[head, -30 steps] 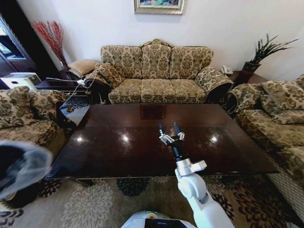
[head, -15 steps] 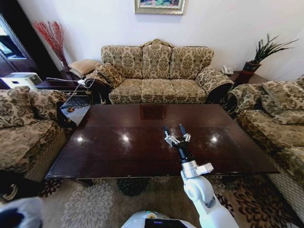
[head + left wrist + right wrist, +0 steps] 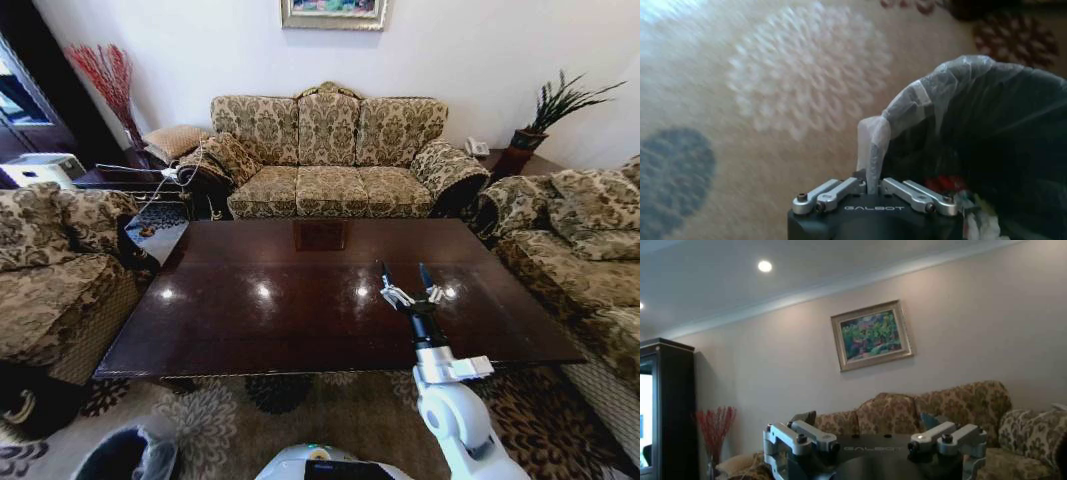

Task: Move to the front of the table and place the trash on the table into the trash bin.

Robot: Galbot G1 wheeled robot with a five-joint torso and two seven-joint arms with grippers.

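Translucent bag rim of the trash bin (image 3: 933,95) is pinched by the left end effector (image 3: 873,192) — bin low over the carpet (image 3: 773,75), near the worktop (image 3: 300,300). Right end effector (image 3: 413,281) hovers over the worktop's right part, fingers spread.

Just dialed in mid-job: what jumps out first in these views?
The big dark glossy table fills the middle of the head view, with the right end effector raised over its near right part, fingers spread open. Low at the robot's left, over the patterned carpet, the left end effector is pinched shut on the bag lining the trash bin, where something red lies inside.
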